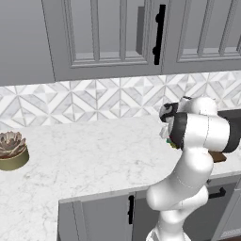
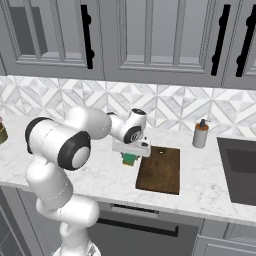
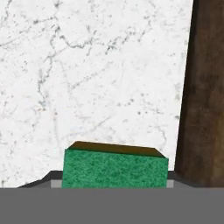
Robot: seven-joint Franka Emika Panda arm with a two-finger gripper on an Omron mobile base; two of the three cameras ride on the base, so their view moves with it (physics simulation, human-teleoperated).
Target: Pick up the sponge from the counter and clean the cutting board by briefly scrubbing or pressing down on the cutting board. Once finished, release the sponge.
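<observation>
The sponge (image 3: 114, 168), green on top with a yellow layer, sits between my two dark finger tips, which press its two ends. My gripper (image 2: 130, 156) points down at the white marble counter (image 2: 95, 175), shut on the sponge (image 2: 130, 159). It is just left of the dark brown cutting board (image 2: 160, 170). In the hand view the cutting board (image 3: 205, 87) runs along the right edge, a narrow gap away from the sponge. In the left base view my arm hides most of the hand; a bit of green sponge (image 1: 172, 143) and a corner of the board (image 1: 217, 156) show.
A soap dispenser (image 2: 201, 134) stands to the right of the board by the tiled backsplash. A dark sink (image 2: 240, 170) lies at the right. A potted succulent (image 1: 12, 150) sits far left on the counter (image 1: 94, 155). Grey wall cabinets hang above.
</observation>
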